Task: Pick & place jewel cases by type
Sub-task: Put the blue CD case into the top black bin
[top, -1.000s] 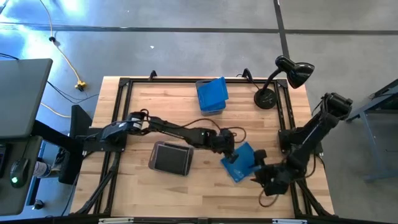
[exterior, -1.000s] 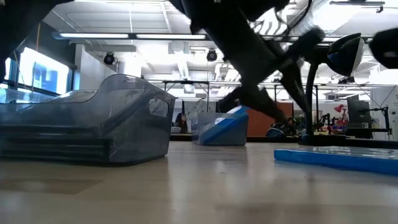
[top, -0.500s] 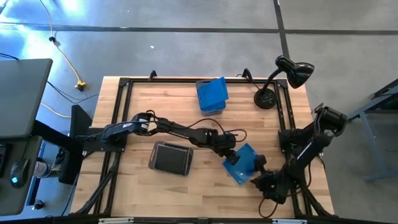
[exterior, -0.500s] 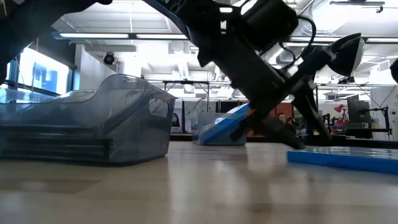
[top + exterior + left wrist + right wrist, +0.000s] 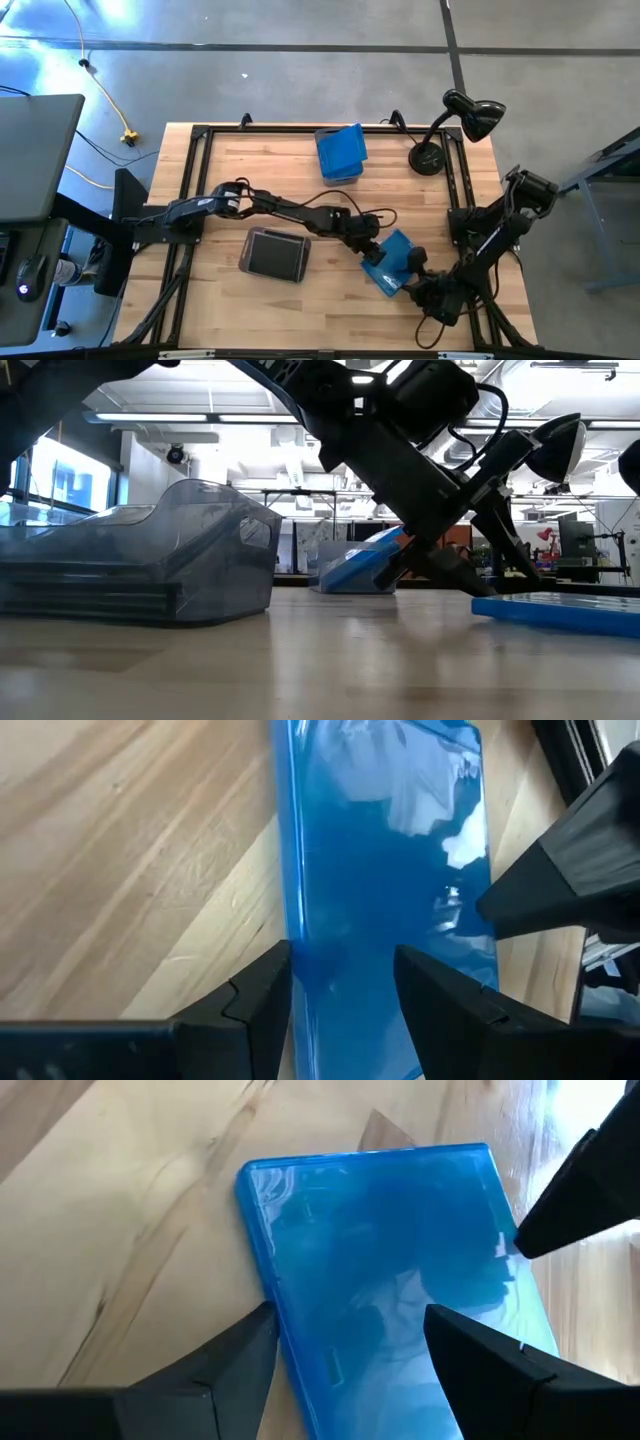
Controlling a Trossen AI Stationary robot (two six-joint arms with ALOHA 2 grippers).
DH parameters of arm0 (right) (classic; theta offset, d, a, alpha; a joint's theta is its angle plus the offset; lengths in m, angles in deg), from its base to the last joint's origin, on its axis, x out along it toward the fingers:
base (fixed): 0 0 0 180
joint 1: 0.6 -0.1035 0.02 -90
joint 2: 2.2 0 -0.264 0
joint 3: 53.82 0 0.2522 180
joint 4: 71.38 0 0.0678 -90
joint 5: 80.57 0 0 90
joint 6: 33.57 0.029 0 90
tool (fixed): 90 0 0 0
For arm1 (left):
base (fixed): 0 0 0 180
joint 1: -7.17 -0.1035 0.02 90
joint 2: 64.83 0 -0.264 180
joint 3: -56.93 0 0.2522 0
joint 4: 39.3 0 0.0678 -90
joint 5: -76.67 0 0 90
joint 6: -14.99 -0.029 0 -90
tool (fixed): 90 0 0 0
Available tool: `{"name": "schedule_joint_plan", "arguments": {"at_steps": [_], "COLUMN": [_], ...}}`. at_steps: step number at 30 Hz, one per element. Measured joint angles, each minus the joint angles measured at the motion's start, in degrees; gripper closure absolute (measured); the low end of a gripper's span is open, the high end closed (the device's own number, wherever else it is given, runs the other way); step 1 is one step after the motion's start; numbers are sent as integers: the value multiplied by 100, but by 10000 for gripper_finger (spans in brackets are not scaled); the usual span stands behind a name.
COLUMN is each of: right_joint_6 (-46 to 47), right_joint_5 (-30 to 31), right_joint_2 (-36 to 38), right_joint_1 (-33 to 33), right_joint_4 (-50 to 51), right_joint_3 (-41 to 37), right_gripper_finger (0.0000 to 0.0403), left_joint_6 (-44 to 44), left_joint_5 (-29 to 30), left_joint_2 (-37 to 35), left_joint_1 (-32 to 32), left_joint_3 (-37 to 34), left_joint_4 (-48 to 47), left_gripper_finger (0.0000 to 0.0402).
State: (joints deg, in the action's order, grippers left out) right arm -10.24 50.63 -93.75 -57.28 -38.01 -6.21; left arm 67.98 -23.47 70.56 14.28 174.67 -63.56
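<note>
Two dark robot arms meet over a thin, flat, translucent blue plastic jewel case (image 5: 388,262) lying on the pale wooden counter (image 5: 260,160), toward its front right. The left tool (image 5: 374,255), at the end of an arm stretched across from the left side, has its two dark fingers (image 5: 250,1005) set apart astride one edge of the case; in the left wrist view the blue plastic fills the gap between them, though whether they press it cannot be told. The right tool (image 5: 412,278) comes in from the opposite side with its fingers (image 5: 235,1355) spread wide, one on each side of the case's nearer edge, the case flat on the wood between them.

A smoky-grey translucent rectangular plastic tub (image 5: 276,254) sits to the left of the case, near the left arm's forearm. At the back of the counter, a second container holds blue jewel cases (image 5: 340,152) leaning at a tilt. A black gooseneck desk lamp (image 5: 455,125) stands at the back right corner. From counter height, the blue case (image 5: 560,610) shows as a thin slab at the right.
</note>
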Motion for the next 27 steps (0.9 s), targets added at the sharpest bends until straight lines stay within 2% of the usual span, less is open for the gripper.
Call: {"name": "schedule_joint_plan", "arguments": {"at_steps": [4, 10, 18, 21, 27], "right_joint_6": [-24, 59, -79, 150, 416], "right_joint_5": [-5, 36, 638, 637, 566], "right_joint_2": [0, -1, -24, -24, -22], "right_joint_1": [0, -29, -411, -457, -457], "right_joint_4": [9, 4, 135, 204, 340], "right_joint_3": [0, -5, -41, -44, -35], "right_gripper_finger": [156, 156, 175, 187, 196], "left_joint_6": [-145, -283, -389, -451, -274], "left_joint_5": [-9, -13, -436, -569, -733], "left_joint_2": [-18, -98, -94, -79, -74], "left_joint_1": [9, 7, -30, -37, -67], "left_joint_3": [5, 415, 998, 1029, 966], "left_joint_4": [36, -136, -1245, -1556, -1511], "left_gripper_finger": [231, 231, 231, 231, 231]}}
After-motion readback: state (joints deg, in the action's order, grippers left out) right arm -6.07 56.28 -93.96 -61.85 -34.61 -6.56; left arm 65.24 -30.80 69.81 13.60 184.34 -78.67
